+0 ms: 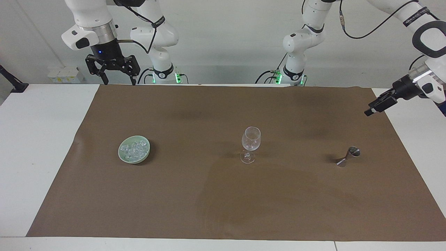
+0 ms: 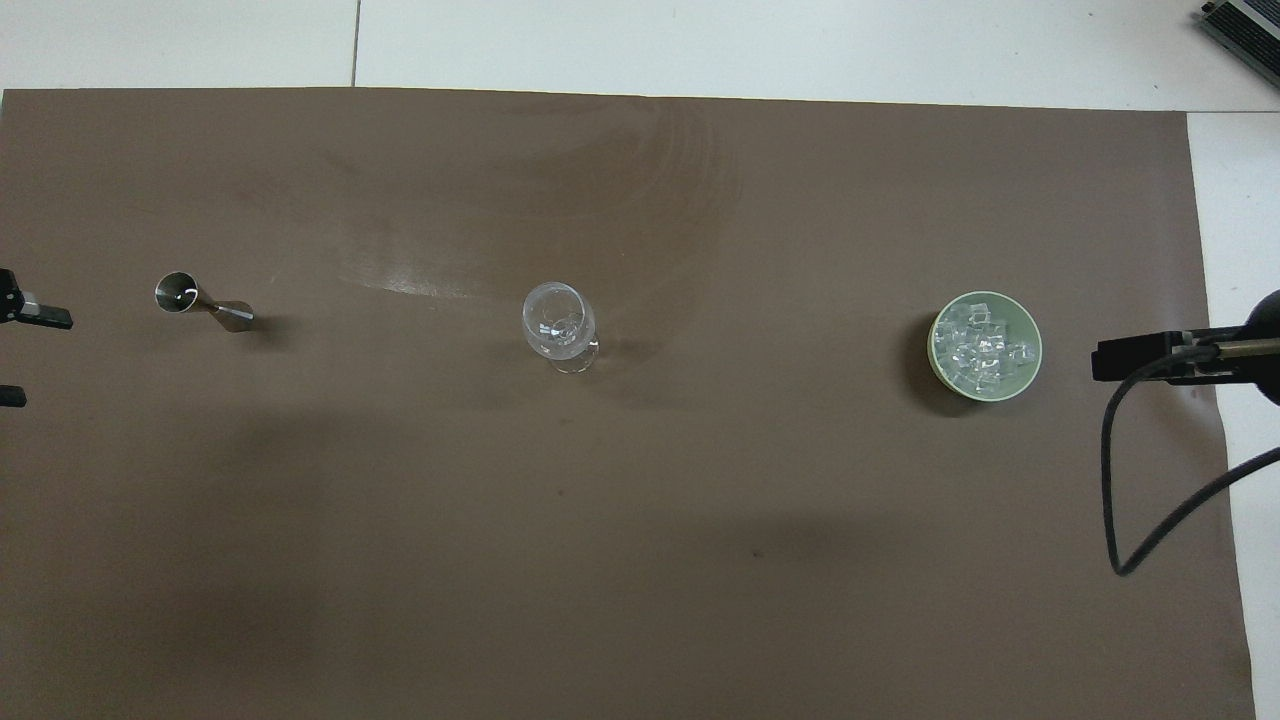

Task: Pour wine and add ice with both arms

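An empty clear wine glass (image 1: 251,143) (image 2: 558,324) stands upright mid-mat. The ice (image 1: 134,148) (image 2: 984,346) is heaped in a pale green bowl (image 1: 122,156) (image 2: 936,362) toward the right arm's end. A steel jigger (image 1: 348,156) (image 2: 203,303) stands toward the left arm's end. The wine is out of view. My right gripper (image 1: 119,83) hangs open high over the mat's end by the ice bowl, holding nothing. My left gripper (image 1: 373,109) (image 2: 24,357) is open and empty, well above the mat's end edge beside the jigger.
A brown mat (image 1: 223,202) (image 2: 640,560) covers most of the white table (image 1: 38,139). A black cable (image 2: 1120,500) loops from the right arm above the mat's end. Both arm bases (image 1: 163,75) stand at the table's edge.
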{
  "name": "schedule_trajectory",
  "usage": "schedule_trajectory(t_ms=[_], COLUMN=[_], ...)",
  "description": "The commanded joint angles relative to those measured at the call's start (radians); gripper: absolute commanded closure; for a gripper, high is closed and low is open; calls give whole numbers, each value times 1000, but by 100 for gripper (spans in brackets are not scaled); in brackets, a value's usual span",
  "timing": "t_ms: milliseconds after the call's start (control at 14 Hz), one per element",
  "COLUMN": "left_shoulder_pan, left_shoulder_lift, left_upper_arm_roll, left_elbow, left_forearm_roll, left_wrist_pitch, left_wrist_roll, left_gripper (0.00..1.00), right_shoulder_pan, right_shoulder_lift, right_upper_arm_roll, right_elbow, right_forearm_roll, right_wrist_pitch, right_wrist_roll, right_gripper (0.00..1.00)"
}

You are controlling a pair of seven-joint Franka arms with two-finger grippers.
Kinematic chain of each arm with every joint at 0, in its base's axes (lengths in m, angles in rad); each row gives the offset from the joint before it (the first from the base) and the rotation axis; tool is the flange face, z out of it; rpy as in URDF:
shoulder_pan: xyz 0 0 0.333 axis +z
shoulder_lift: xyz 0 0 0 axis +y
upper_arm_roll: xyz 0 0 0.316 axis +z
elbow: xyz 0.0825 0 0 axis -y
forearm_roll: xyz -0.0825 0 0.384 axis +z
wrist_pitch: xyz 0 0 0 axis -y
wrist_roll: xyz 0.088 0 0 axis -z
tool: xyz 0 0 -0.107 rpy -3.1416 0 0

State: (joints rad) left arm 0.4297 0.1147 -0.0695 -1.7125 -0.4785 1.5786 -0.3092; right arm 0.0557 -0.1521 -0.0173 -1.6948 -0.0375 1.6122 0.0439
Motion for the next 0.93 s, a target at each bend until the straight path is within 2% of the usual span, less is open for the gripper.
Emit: schedule_trajectory(t_ms=[0, 357, 571, 714, 857], left_shoulder_pan=[32, 55, 90, 135, 152], left_shoulder_lift=[13, -1, 3, 34, 107], left_upper_arm_roll=[-10, -6, -7, -6, -6], left_elbow=[-39, -111, -113, -108, -87], left_forearm_roll=[-57, -136, -176, -248, -319], left_wrist_pitch=[4, 6, -17, -55, -77], left_wrist_roll=[-19, -117, -194, -285, -372], left_gripper=[0, 0, 0, 0, 0], right_shoulder_pan=[-2, 0, 0, 0, -2], right_shoulder_lift=[-26, -24, -26, -24, -24], right_upper_arm_roll=[8, 8, 8, 8, 8], right_elbow=[-31, -31, -29, -31, -31], right_forearm_roll=[-19, -19, -19, -19, -19], right_wrist_pitch=[23, 23, 23, 23, 23], right_wrist_roll=[24, 24, 24, 24, 24], right_gripper=[0, 0, 0, 0, 0])
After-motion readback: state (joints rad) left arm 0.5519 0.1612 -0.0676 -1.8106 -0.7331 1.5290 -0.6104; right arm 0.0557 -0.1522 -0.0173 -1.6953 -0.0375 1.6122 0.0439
